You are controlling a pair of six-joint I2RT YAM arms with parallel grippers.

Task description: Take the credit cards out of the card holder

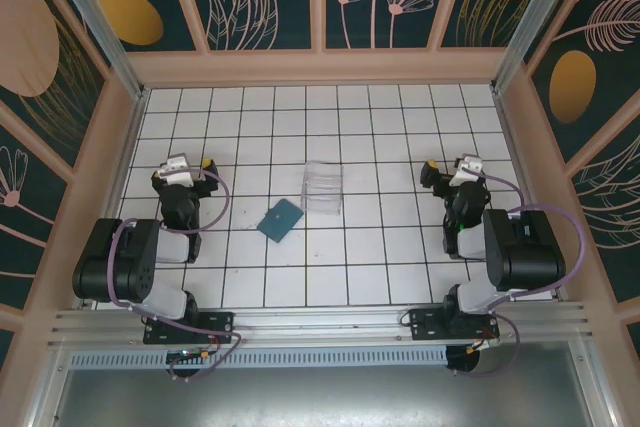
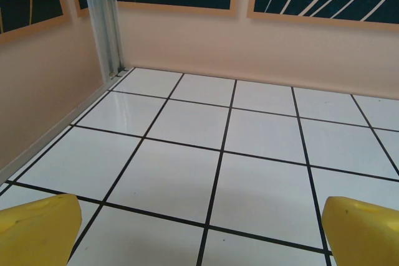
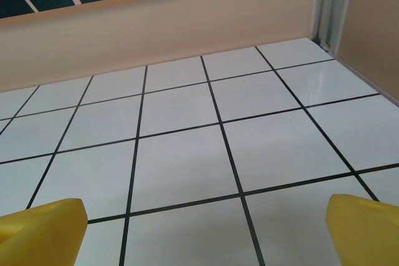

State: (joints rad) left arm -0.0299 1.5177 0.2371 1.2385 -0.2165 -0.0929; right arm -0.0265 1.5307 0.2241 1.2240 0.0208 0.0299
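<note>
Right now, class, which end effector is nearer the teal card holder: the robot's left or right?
Left. The left end effector sits left of the card holder, slightly farther back; the right end effector is much farther off to its right, beyond the clear box.

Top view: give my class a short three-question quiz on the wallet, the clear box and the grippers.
1. True or false: the wallet lies flat on the table, with nothing gripping it.
2. In the top view, where does the box sit from the wallet? A) up and to the right B) down and to the left C) on top of it
3. Fill in: the left gripper and the right gripper both stand ___.
Key: 1 true; 2 A; 3 open.
</note>
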